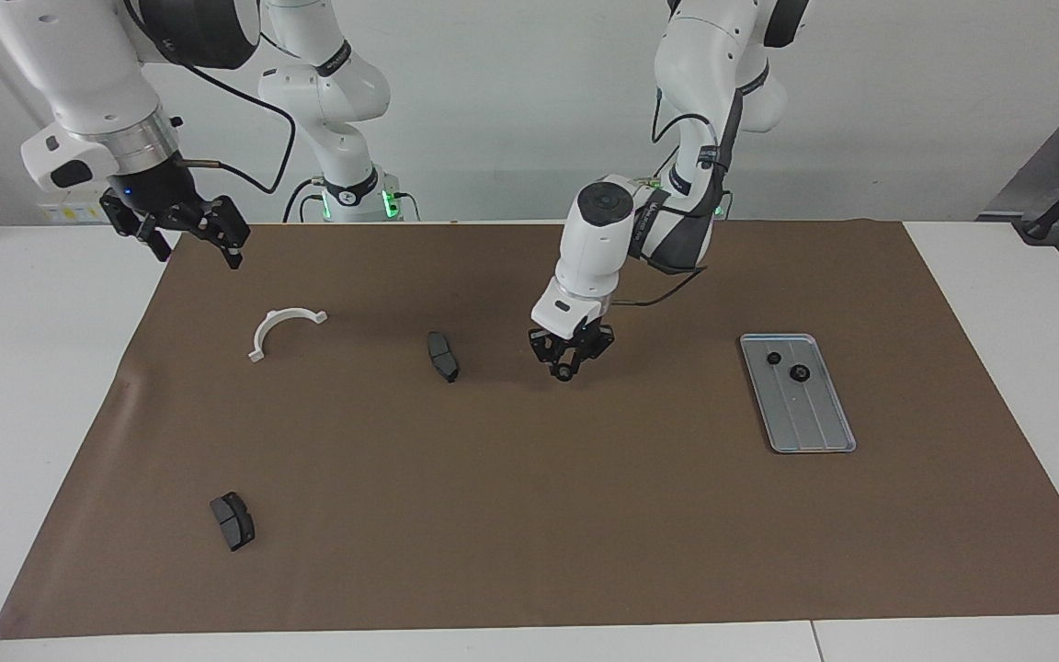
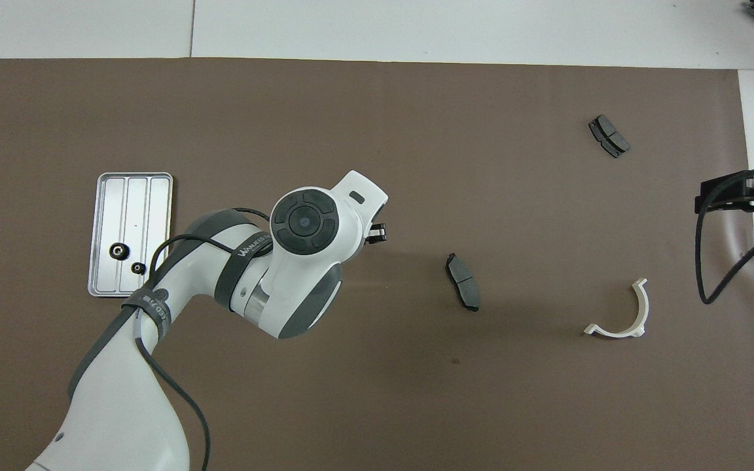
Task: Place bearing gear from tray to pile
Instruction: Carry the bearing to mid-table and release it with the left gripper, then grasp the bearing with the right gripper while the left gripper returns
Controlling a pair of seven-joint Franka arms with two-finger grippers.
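Metal tray (image 1: pixel 813 430): lying flat on the brown mat (image 1: pixel 529 515) toward the left arm's end of the counter (image 1: pixel 33 368), with two small dark gears (image 1: pixel 800 372) sitting at the end nearer the robots.
Bearing gear (image 1: pixel 565 374): a small dark piece is showing at the left fingertips, up in the air over bare mat between the tray and the nearest brake pad (image 1: pixel 442 356); I am reading it as a gear.
Left gripper (image 1: pixel 568 366): hanging low over the mat, its fingers drawn nearly together and seemingly pinching that piece.
Right gripper (image 1: pixel 187 228): waiting over the mat's edge at the right arm's end, fingers spread wide and holding nothing.
Pile: a white bracket (image 1: pixel 283 329) and two brake pads are lying well apart from one another.
Handling: the gear is looking hard, stiff and light, yet smooth and round, so it is probably apt to slip or roll.
Hold: I am judging a pinch across the toothed rim safest.
Release: lowering close to the mat near the pads before opening is looking wise.
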